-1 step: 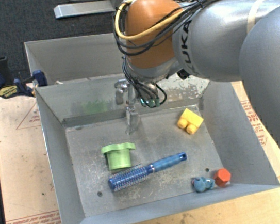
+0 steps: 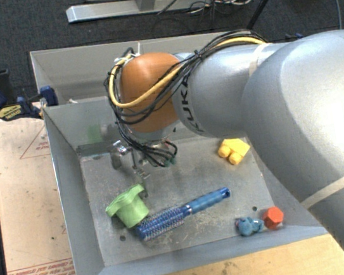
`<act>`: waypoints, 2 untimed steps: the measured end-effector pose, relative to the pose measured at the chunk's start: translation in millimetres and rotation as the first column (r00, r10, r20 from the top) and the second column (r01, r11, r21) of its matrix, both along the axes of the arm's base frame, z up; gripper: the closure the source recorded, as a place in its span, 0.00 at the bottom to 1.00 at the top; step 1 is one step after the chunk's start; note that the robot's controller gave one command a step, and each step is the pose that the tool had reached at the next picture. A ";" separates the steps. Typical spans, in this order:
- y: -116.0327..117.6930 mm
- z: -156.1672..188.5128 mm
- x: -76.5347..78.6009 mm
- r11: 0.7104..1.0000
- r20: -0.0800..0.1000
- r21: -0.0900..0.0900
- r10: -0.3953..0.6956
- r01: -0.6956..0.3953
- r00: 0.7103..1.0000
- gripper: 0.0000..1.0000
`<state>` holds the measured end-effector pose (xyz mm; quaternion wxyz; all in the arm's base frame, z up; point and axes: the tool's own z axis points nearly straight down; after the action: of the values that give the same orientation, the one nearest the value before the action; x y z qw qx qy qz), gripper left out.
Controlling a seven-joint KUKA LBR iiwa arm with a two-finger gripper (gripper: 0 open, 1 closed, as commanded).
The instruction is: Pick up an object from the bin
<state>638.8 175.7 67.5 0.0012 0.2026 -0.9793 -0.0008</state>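
Claw (image 2: 140, 170) at centre-left of frame, whether clenched or released impossible to tell. Just below, slightly left: green flanged cup (image 2: 128, 209), against blue hairbrush (image 2: 182, 213) stretching rightward.

My arm (image 2: 267, 87) silver-grey. My wrist cover (image 2: 146, 92) orange, looped with yellow and black cables (image 2: 116, 87). My pincer (image 2: 140, 173) dull metal grey. Plain grey bin (image 2: 72, 200), floor scuffed paler. Light green flanged cup (image 2: 128, 209). Blue brush (image 2: 180, 212), bristles darker, handle brighter. Yellow block (image 2: 233, 150). Orange knob (image 2: 273, 217); pale blue lump (image 2: 248, 225).
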 end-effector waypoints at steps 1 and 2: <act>70.5 3.2 -8.0 0.970 0.007 0.002 0.241 -0.241 0.970 0.00; 23.5 19.1 -5.8 0.980 0.005 0.000 0.201 -0.201 0.980 0.00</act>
<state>633.0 199.1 86.5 -0.0010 0.3004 -0.9538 -0.0004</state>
